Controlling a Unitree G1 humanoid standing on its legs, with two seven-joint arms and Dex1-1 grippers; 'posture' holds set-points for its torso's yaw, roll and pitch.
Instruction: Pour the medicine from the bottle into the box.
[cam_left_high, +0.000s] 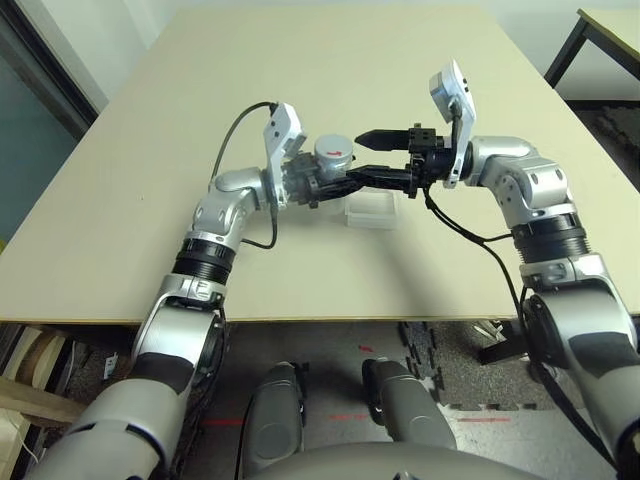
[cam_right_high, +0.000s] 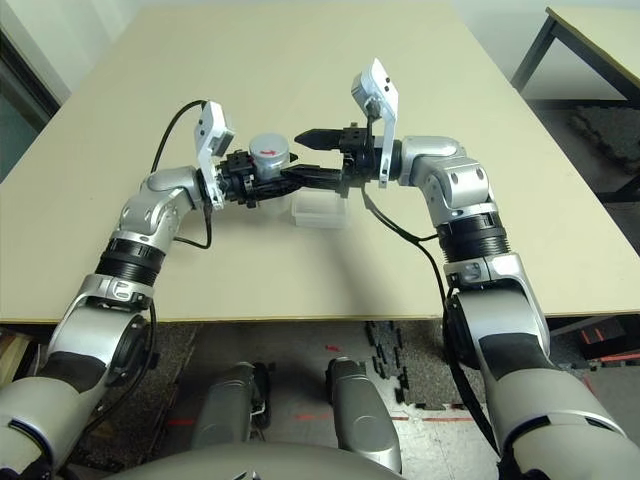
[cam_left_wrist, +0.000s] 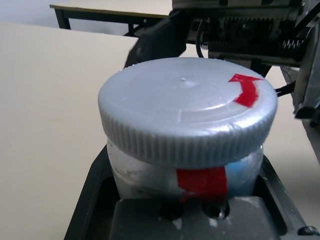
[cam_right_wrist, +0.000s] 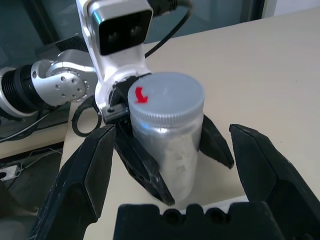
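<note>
My left gripper (cam_left_high: 325, 183) is shut on the bottle (cam_left_high: 332, 160), a small silver-grey cylinder with a red stripe. It holds the bottle upright a little above the table. The round grey cap (cam_left_wrist: 187, 107) with a red arrow mark is still on it. The medicine is hidden. My right gripper (cam_left_high: 358, 158) stands open just right of the bottle, one finger at cap height and the other lower down. In the right wrist view its fingers (cam_right_wrist: 85, 170) flank the bottle (cam_right_wrist: 167, 125) without touching it. The clear box (cam_left_high: 368, 210) lies on the table just below and right of the bottle.
The beige table (cam_left_high: 300, 60) stretches far behind and to both sides of the grippers. Its front edge (cam_left_high: 300, 322) runs under my forearms. A second table with dark legs (cam_left_high: 600, 30) stands at the back right, beyond a gap of floor.
</note>
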